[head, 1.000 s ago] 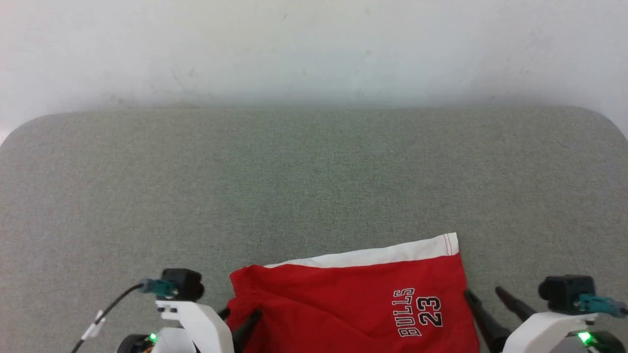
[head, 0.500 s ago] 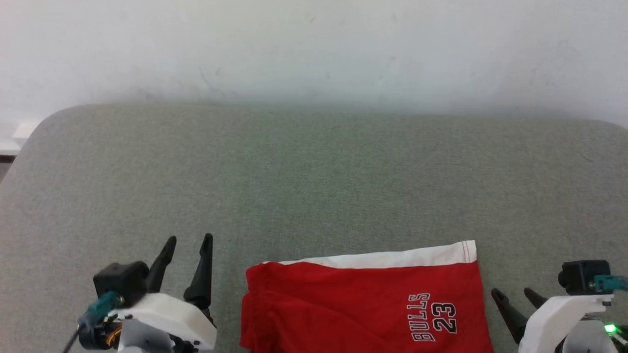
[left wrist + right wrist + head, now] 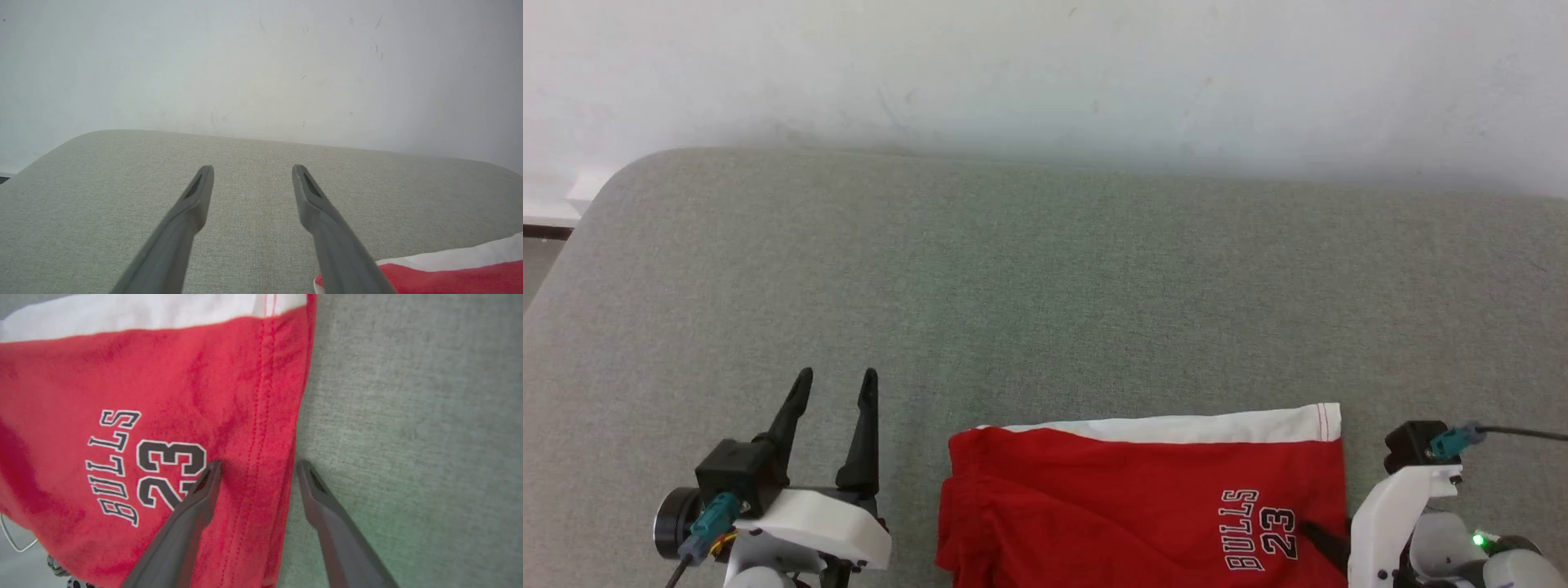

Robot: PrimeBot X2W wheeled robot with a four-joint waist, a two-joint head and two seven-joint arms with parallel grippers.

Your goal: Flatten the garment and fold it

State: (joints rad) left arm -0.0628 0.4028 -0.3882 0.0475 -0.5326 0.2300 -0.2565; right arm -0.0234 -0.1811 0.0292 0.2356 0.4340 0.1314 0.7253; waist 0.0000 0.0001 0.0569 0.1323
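Guessing the garment (image 3: 1127,498) is soft and floppy, we want to pinch its stitched edge (image 3: 261,416); our left tool (image 3: 837,377) and right tool (image 3: 258,464) are wide open, holding nothing.

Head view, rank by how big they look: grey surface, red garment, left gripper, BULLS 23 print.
1. grey surface
2. garment, though cut off at the bottom edge
3. left gripper, nearer the camera, so flattered
4. BULLS 23 print

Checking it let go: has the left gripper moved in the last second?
Yes. The left gripper was at the left edge of the red shorts; now it stands open to their left, apart, over the grey surface.
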